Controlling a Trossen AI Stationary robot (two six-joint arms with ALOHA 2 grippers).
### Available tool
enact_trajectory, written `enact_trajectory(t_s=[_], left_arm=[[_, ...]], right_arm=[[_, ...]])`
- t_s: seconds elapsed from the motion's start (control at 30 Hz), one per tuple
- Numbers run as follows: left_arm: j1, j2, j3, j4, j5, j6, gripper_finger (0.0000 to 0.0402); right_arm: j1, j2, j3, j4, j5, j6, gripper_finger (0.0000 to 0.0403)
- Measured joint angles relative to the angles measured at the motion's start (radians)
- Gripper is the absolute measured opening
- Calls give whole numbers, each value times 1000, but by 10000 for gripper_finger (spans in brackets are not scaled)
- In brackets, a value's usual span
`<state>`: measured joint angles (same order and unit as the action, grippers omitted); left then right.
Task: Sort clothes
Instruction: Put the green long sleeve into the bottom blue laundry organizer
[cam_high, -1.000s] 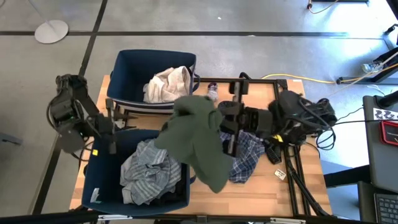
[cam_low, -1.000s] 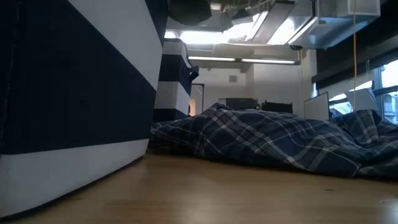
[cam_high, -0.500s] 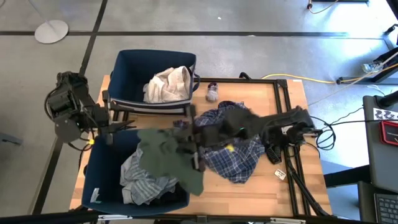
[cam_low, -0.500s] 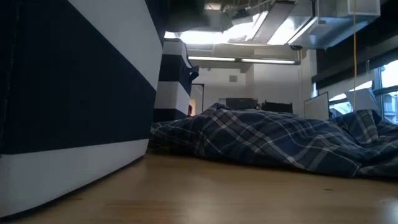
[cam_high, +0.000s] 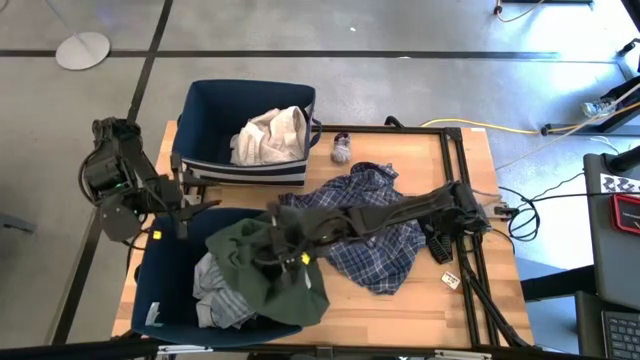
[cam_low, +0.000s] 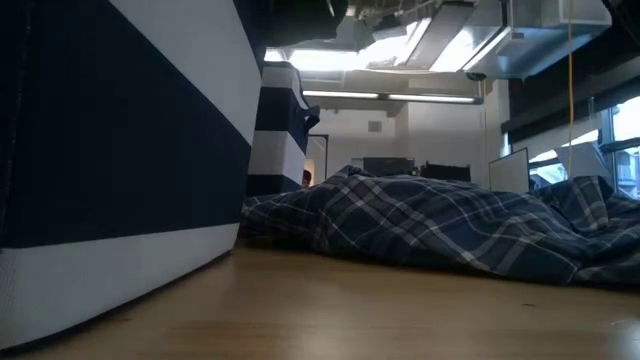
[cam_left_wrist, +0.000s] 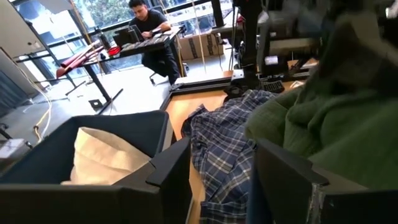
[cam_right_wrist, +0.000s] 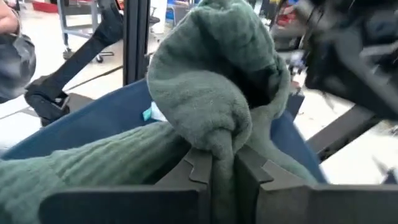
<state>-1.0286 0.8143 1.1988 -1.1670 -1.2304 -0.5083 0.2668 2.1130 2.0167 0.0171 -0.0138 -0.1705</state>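
Wooden table (cam_high: 440, 300) below — the right gripper (cam_right_wrist: 222, 163) pinches the soft, floppy green top (cam_high: 262, 265) by a bunched fold over the near bin (cam_high: 160, 290); left gripper (cam_high: 195, 195) waits, fingers apart.

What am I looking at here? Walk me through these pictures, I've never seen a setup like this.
Two dark robot arms work at a wooden table, sorting clothes. One picture looks straight down, one sits at table height, and two come from cameras on the wrists. The right gripper is shut on a green garment over the near bin, which holds a striped garment. The far bin holds a cream garment. A plaid shirt and a small sock lie on the table. The left gripper waits, open, between the bins.
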Motion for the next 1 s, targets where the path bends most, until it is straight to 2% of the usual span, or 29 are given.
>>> enact_trajectory(t_s=[0.13,0.23,0.47,0.6,0.7,0.77,0.9,1.0], left_arm=[[0,0,-5,1,27,-19,171],[0,5,-5,1,41,-19,171],[0,29,-5,1,42,-20,171],[0,46,-5,7,42,-18,171],[0,55,-6,22,42,-15,171],[5,60,-6,68,41,1,171],[32,80,-6,261,46,168,171],[84,105,-6,392,108,277,171]], right_arm=[[2,17,0,28,-40,10,51],[2,18,0,14,-25,24,78],[21,-46,-1,-128,85,51,195],[61,-147,2,-310,245,67,233],[99,-219,1,-463,387,120,240],[125,-268,1,-558,441,171,240],[184,-332,2,-752,509,311,241],[242,-339,1,-889,645,416,241]])
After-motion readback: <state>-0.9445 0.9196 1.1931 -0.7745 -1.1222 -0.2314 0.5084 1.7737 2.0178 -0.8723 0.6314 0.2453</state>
